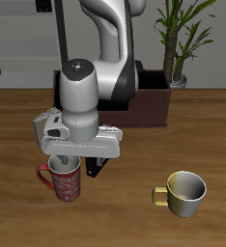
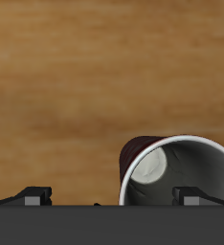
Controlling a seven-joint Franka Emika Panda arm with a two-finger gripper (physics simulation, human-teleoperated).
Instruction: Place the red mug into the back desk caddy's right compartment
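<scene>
1. Standing upright near the table's front edge: red mug, handle turned away from the yellowish-cream mug
2. Hanging right over the red mug's rim: gripper, one finger inside the grey interior, the other outside; cannot tell whether clamped on the wall
3. Sitting far back, partly hidden behind the arm: back desk caddy
4. Resting well apart, also near the front edge: yellowish-cream mug

Lighting even and soft in both views. My arm casts no visible shadow on the counter. Mild sheen on the cup's pale inside. Renders low-resolution, slightly coarse; no edge distortion noted.
</scene>
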